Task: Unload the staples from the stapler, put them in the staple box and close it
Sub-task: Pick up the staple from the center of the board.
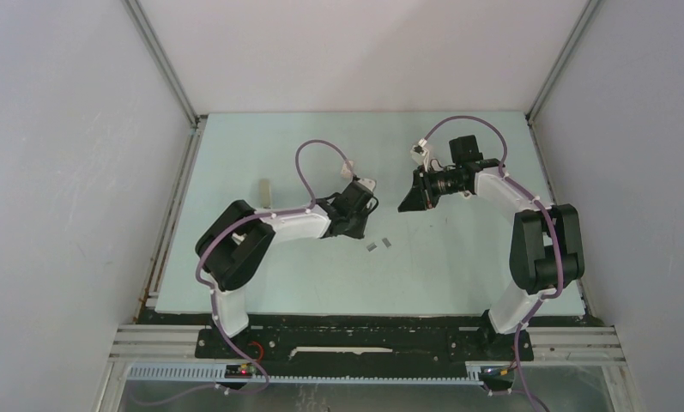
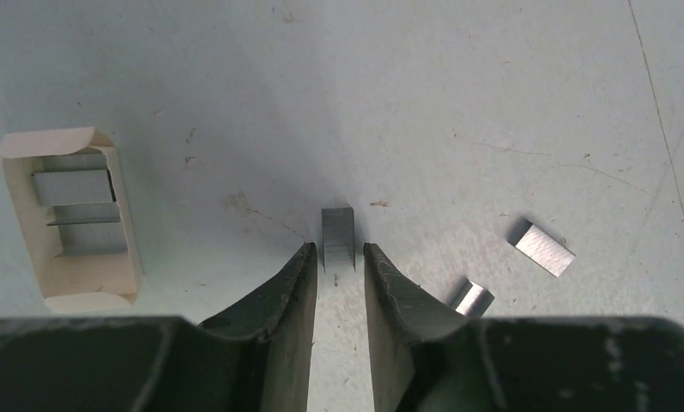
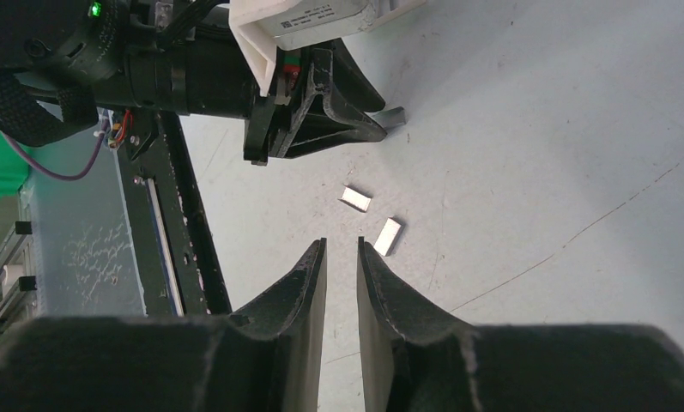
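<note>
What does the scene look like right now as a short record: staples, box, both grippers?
first strip: on the table just ahead of the left fingers, in line with their gap, not visibly clamped
second strip: loose, beside the left gripper
third strip: loose, further out on that side
box: open, staples inside, apart from the strips
left gripper: low, fingers slightly apart
right gripper: fingers narrowly apart, nothing between
stapler: not seen in any view
</note>
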